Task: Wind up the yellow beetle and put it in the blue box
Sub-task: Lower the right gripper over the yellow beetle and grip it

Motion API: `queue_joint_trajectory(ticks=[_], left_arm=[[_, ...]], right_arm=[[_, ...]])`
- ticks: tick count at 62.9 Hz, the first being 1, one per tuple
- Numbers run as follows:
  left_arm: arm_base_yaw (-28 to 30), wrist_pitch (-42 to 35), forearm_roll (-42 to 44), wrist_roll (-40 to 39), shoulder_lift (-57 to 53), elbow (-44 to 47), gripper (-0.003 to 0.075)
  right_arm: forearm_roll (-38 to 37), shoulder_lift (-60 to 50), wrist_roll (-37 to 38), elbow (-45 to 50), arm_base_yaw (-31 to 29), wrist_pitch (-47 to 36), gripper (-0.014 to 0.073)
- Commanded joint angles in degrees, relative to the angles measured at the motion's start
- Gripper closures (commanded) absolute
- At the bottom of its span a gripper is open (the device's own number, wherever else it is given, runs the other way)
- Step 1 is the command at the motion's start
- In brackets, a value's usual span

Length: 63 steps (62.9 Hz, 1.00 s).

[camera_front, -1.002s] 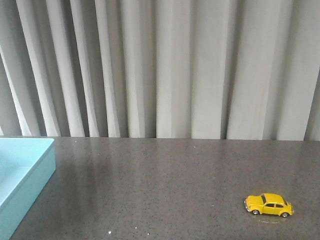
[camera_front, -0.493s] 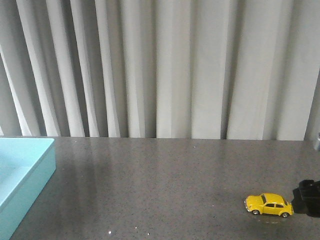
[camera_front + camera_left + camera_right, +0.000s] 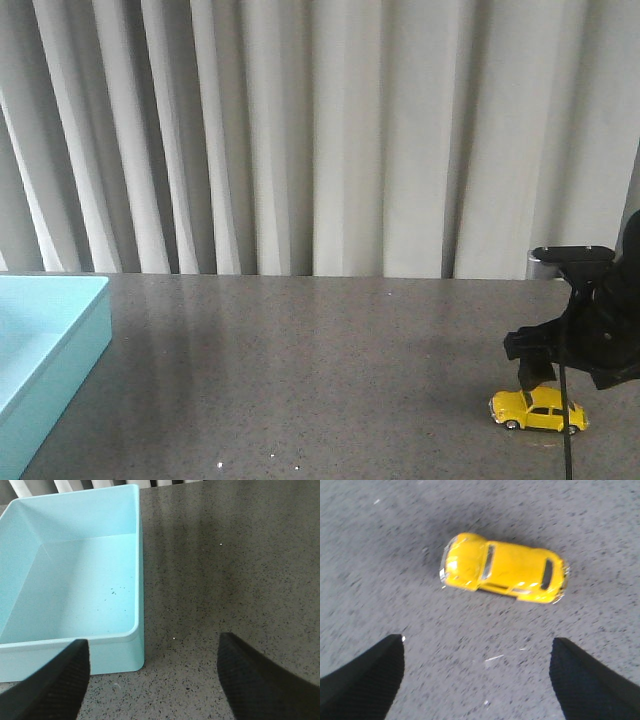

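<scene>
One yellow beetle [image 3: 537, 409] stands on its wheels at the right front of the dark speckled worktop [image 3: 330, 370], with the right end effector [image 3: 476, 677] poised just above it, fingers spread wide and holding nothing. One blue box [image 3: 45, 355] sits at the worktop's left edge, well apart from the car, bare inside but for a few dark specks. The left end effector [image 3: 152, 680], near the box's corner, is likewise wide open and empty-handed.
</scene>
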Motion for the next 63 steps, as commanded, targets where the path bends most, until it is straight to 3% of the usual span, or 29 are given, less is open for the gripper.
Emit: queue_joint_trajectory(ticks=[1,20,63], left_arm=[[-0.5,-3.6,-0.1,-0.1,-0.1,-1.9,0.0196],[-0.5,-3.6,-0.1,-0.1,-0.1,-1.9,0.0196],[-0.5,-3.6,-0.1,-0.1,-0.1,-1.9,0.0196]], right_arm=[[-1.9,0.5,2.0,-5.8,-0.8,1.1,0.0019],[3.5,9.5,-1.2,-15.8,-4.3,9.4,0.0019],[4.9,15.8,-0.9,-16.6,-4.1,3.0,0.0025]])
